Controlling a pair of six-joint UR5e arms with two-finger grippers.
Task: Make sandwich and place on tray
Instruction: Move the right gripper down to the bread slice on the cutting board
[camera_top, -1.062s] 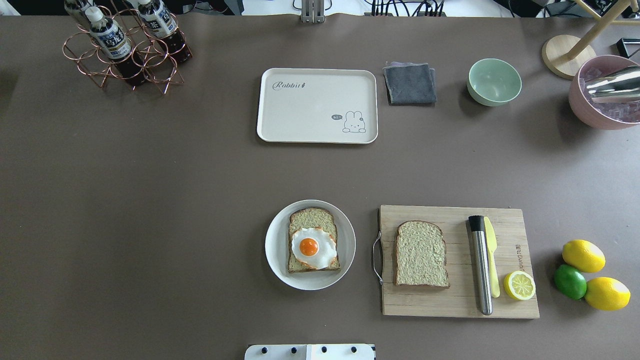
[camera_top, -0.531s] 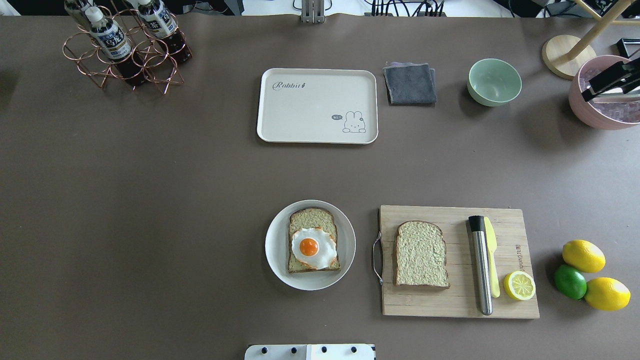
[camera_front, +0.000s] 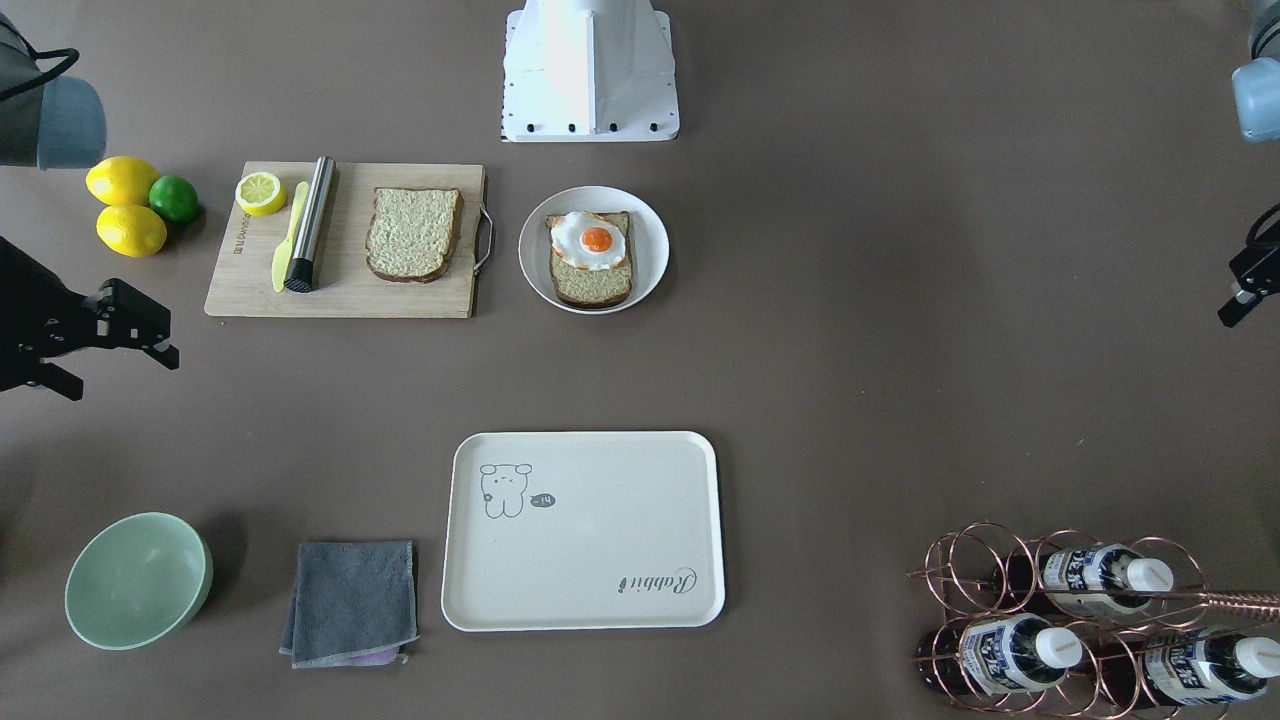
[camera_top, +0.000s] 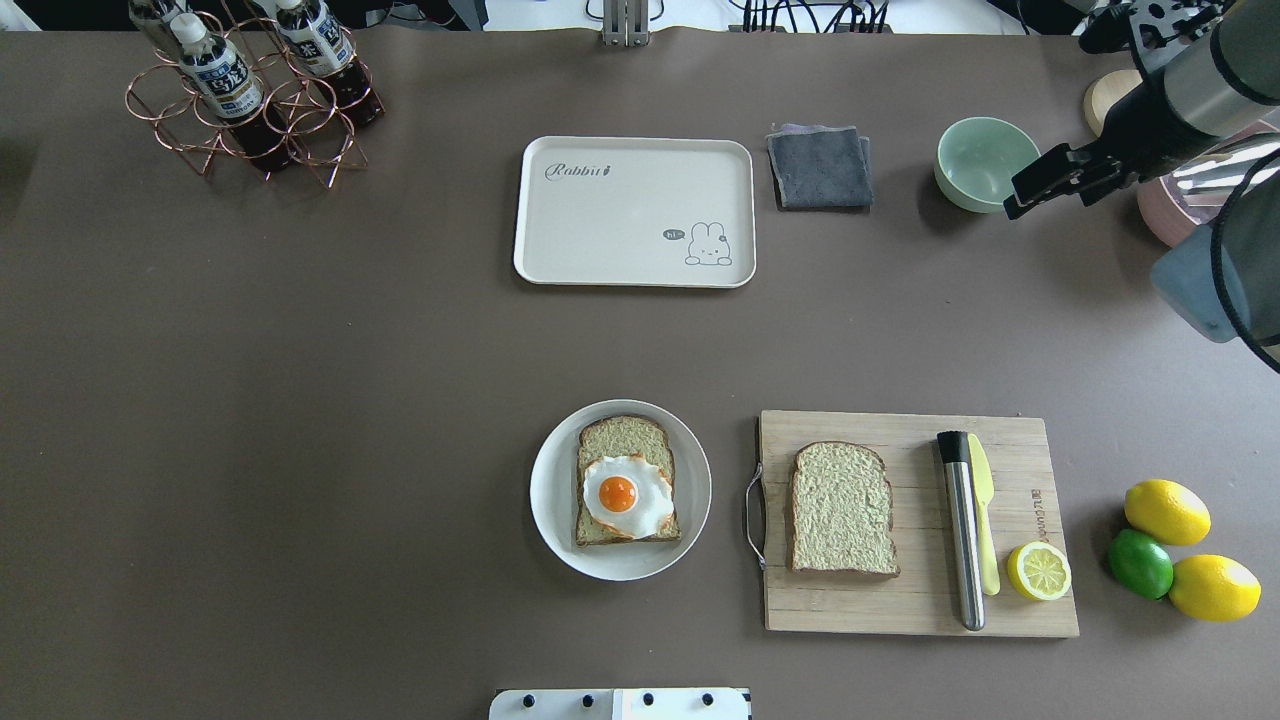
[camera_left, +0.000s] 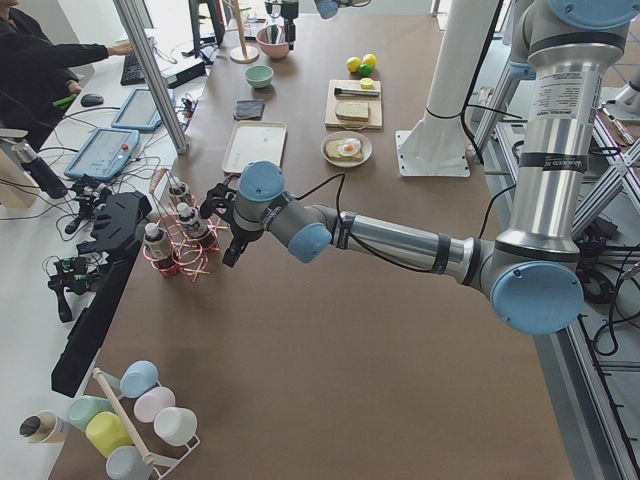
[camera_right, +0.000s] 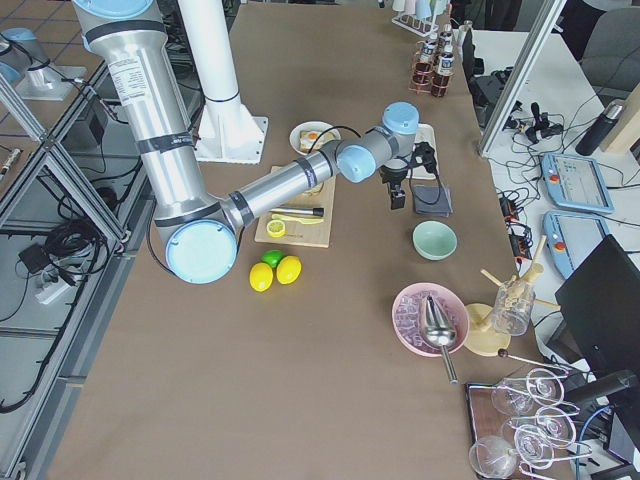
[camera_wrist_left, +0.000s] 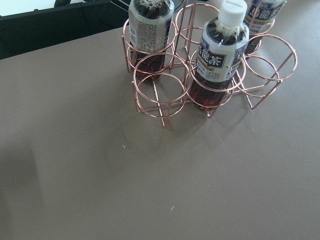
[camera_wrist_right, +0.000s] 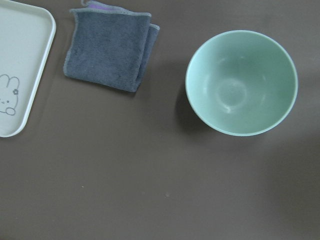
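Observation:
The sandwich is in two parts. One bread slice (camera_top: 625, 438) with a fried egg (camera_top: 620, 495) on it lies on a round white plate (camera_top: 550, 490). The other slice (camera_top: 842, 508) lies on the wooden cutting board (camera_top: 900, 600). At the far middle of the table sits the cream tray (camera_top: 560, 220), with nothing on it. My right gripper (camera_top: 1025, 190) hangs above the table beside the green bowl (camera_top: 988, 163), fingers apart and holding nothing. My left gripper (camera_front: 1232, 310) is above the table near the bottle rack (camera_top: 250, 100), open and holding nothing.
A folded grey cloth (camera_top: 820, 167) lies between tray and bowl. On the board are a steel muddler (camera_top: 962, 530), a yellow knife (camera_top: 983, 500) and a lemon half (camera_top: 1038, 571). Lemons (camera_top: 1165, 510) and a lime (camera_top: 1140, 563) sit right of it. A pink bowl (camera_right: 428, 318) stands far right.
My right arm has swung in from the right edge of the overhead view, from over the pink bowl toward the green bowl. The bread, egg and tray have not moved.

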